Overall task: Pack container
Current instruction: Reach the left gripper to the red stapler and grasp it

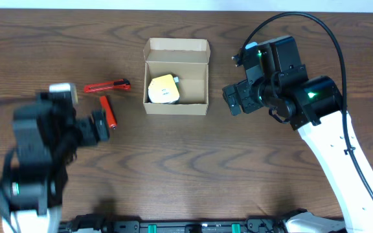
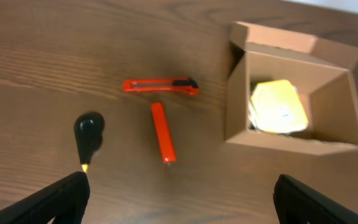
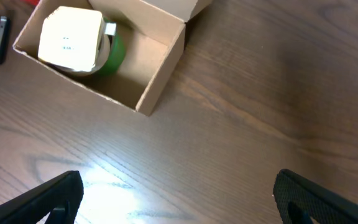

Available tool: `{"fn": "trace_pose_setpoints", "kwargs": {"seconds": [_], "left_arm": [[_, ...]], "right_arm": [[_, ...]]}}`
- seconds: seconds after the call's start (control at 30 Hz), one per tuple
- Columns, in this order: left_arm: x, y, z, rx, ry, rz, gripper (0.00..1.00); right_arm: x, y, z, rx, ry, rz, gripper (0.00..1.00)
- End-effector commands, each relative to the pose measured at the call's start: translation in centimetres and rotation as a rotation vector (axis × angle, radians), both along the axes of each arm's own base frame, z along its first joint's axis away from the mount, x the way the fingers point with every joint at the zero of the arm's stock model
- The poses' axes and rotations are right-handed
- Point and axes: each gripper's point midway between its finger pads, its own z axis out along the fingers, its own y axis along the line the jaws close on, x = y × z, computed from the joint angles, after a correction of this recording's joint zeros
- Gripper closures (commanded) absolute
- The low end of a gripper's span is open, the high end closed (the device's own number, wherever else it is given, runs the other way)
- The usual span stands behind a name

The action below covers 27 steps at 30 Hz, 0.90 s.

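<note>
1. Left gripper [image 2: 182, 193] spread wide, nothing between my fingers, middle left in the overhead view.
2. Right gripper [image 3: 179, 196] parted wide too, empty, just right of the container [image 1: 173, 107].
3. Container sits upper centre, lid open, a yellow-topped roll [image 1: 162, 89] inside at its left end.
4. Red box cutter [image 1: 107, 86] and red stick [image 1: 109, 111] lie left of it on the table [image 1: 193, 162].

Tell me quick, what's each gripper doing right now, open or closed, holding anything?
Left gripper: open, holding nothing.
Right gripper: open, holding nothing.
</note>
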Motion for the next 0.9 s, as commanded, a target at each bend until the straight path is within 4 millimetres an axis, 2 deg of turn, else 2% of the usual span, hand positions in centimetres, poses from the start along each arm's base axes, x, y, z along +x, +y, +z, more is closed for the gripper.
{"fn": "trace_pose_setpoints", "kwargs": {"seconds": [0.0, 0.07, 0.2, 0.6, 0.87], "left_arm": [[2.7, 1.3, -1.2, 0.065, 0.082, 0.017, 0.05], [4.3, 1.5, -2.5, 0.073, 0.109, 0.020, 0.05], [5.5, 1.0, -5.9, 0.039, 0.224, -0.001, 0.05], [7.2, 0.7, -14.6, 0.014, 0.485, -0.021, 0.05], [8.8, 0.8, -19.2, 0.008, 0.549, -0.018, 0.02]], "right_arm": [[-0.2, -0.1, -0.6, -0.013, 0.019, 0.023, 0.01], [-0.4, -0.2, -0.7, -0.017, 0.027, 0.023, 0.01], [-0.4, -0.2, -0.7, -0.017, 0.027, 0.023, 0.01], [-0.4, -0.2, -0.7, -0.017, 0.027, 0.022, 0.01], [-0.4, -0.2, -0.7, -0.017, 0.027, 0.023, 0.01]]}}
